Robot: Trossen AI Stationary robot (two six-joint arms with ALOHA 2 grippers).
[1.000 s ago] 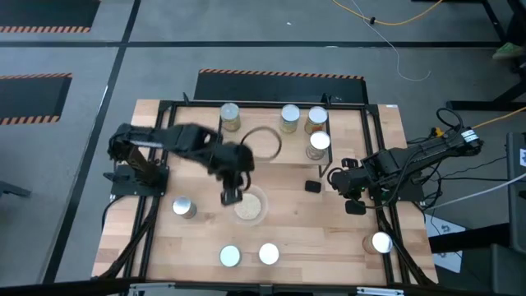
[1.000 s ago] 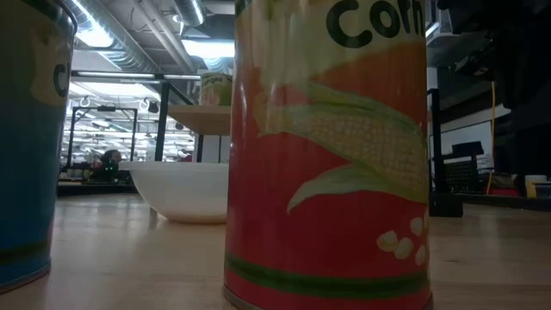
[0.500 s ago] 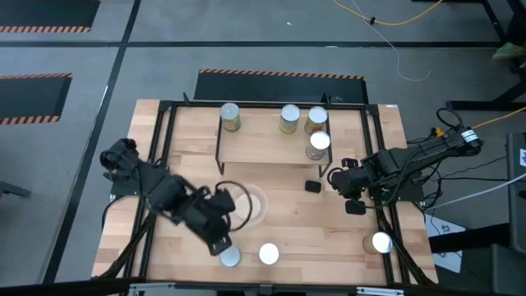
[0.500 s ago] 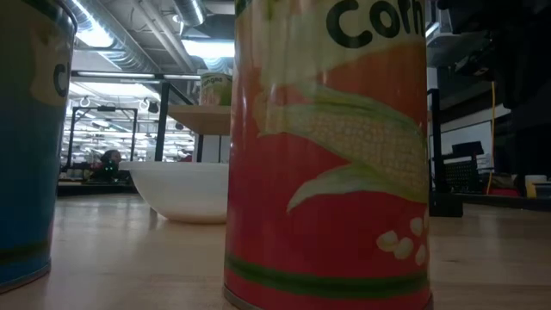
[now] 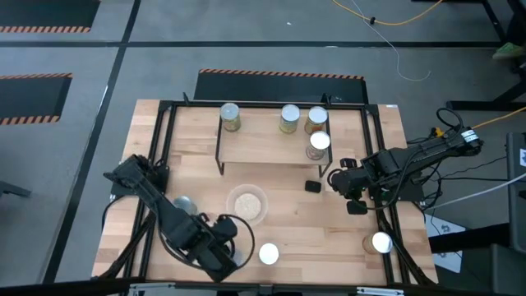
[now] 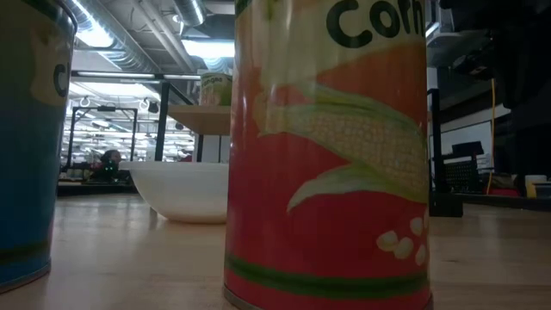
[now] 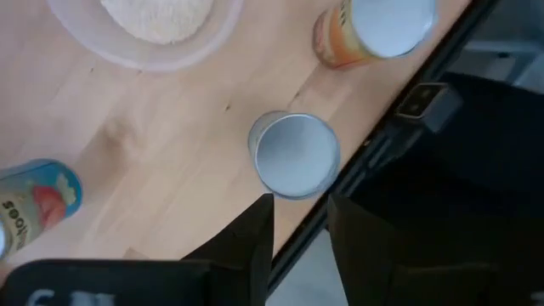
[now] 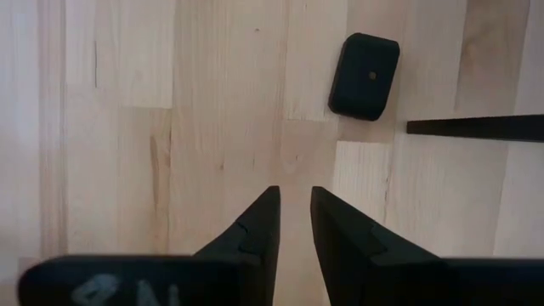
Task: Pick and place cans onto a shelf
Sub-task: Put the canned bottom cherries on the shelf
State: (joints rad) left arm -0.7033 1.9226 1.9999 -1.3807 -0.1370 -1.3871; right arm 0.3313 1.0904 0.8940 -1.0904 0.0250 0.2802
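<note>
The left gripper (image 7: 301, 242) has its fingers (image 7: 259, 234) parted with nothing between them; just past the tips stands a can (image 7: 293, 155) with a plain silver top, close to the table's (image 7: 170, 153) front edge; the fingers do not touch it. Farther out in the left wrist view are an orange can (image 7: 374, 30), a blue can (image 7: 38, 195) and the rim of the bowl (image 7: 144, 38) with beige contents. From above, the left gripper (image 5: 228, 247) hangs well above the table's front left part, its arm reaching in from the left side; one can (image 5: 184, 205) shows beside that arm, another (image 5: 269, 253) stands just right of the gripper, and the bowl (image 5: 247, 204) sits behind them, mid-table.

The right gripper (image 8: 294, 217) has its fingers (image 8: 259, 225) only slightly parted and empty, above bare wood; ahead lie the black block (image 8: 364, 76) and a black rod (image 8: 476, 127). From above, the right gripper (image 5: 337, 178) waits just right of the block (image 5: 312, 187), near the shelf's (image 5: 263, 148) front right corner; a lone can (image 5: 380, 242) stands at the table's front right.

Four cans are on the shelf: three along its back edge (image 5: 230, 117) (image 5: 289, 117) (image 5: 317, 119), and one (image 5: 319, 144) in front of the rightmost.

The low view is filled by a corn can (image 6: 327, 155); a blue one (image 6: 26, 138) stands at its edge, with the bowl (image 6: 181, 189) and a shelved can (image 6: 217, 88) behind.
</note>
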